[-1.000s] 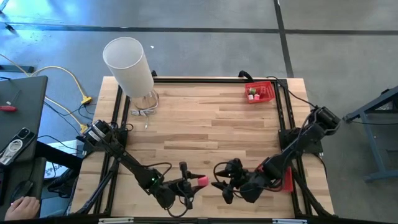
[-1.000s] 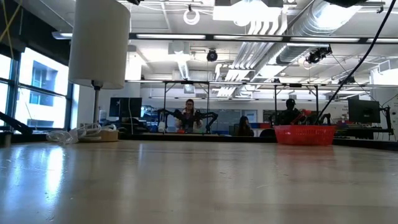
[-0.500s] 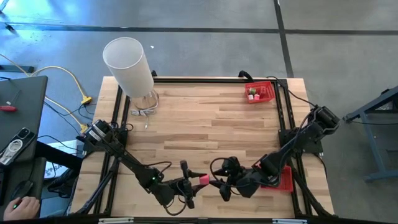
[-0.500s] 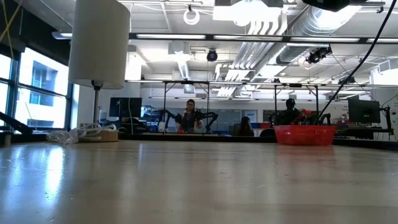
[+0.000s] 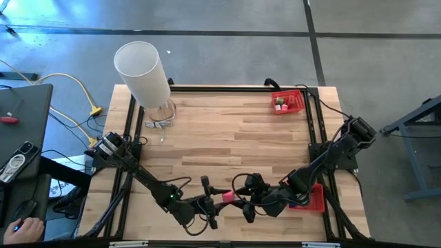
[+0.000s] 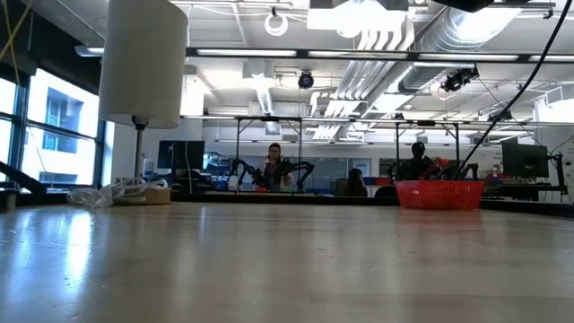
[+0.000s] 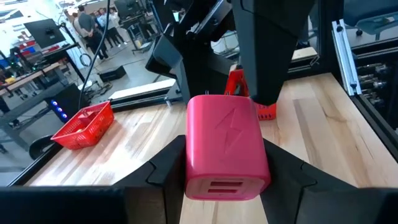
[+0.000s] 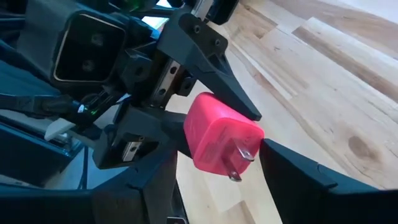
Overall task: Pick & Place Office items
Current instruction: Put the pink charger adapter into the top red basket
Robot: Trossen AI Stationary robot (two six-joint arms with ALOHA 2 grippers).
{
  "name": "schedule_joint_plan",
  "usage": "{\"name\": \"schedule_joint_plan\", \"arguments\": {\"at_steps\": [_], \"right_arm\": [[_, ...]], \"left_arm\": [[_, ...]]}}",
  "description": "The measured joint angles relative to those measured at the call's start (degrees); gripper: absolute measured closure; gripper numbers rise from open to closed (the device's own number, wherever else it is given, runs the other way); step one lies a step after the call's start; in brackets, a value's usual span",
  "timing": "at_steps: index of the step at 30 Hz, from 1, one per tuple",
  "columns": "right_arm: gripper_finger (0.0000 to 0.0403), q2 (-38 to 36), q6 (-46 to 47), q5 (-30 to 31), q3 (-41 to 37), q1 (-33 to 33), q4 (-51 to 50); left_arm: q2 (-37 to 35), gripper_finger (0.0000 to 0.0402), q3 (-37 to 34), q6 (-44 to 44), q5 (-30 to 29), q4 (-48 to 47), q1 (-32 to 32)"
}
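Observation:
A pink plug-in charger block [image 5: 226, 197] with two metal prongs [image 8: 241, 163] sits near the table's near edge, between my two grippers. My left gripper [image 5: 212, 200] is shut on it. My right gripper [image 5: 242, 201] faces it from the right, open. Its fingers [image 8: 283, 163] stand on either side of the prong end; whether they touch it, I cannot tell. Several tiny items, green and red among them, lie in the red tray [image 5: 287, 102] at the far right corner. The low view shows neither gripper. My left gripper pinches the pink charger's body [image 7: 227, 146] between its two fingers [image 7: 166, 171], one on each of two opposite side faces. The fingers come roughly level from the table's left. The charger is held above the wood, its prongs pointing at the right gripper.
A tall white cylinder [image 5: 142, 72] stands at the far left corner with a bundle of cord [image 5: 160, 122] at its foot. A second red tray [image 5: 315, 198] lies at the near right under the right arm. Bare wood spreads over the table's middle [image 5: 227, 138].
My right gripper has moved toward the table's left, up to the pink charger, and its open fingers now flank the prong end. My left gripper has kept the charger almost still.

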Motion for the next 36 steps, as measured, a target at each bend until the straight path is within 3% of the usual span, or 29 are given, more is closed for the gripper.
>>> {"name": "schedule_joint_plan", "arguments": {"at_steps": [36], "right_arm": [[0.0186,0.0,-3.97,0.19,0.0,-0.48,0.74]], "left_arm": [[0.02,0.0255,-0.15,7.3,-0.46,3.83,0.35]]}}
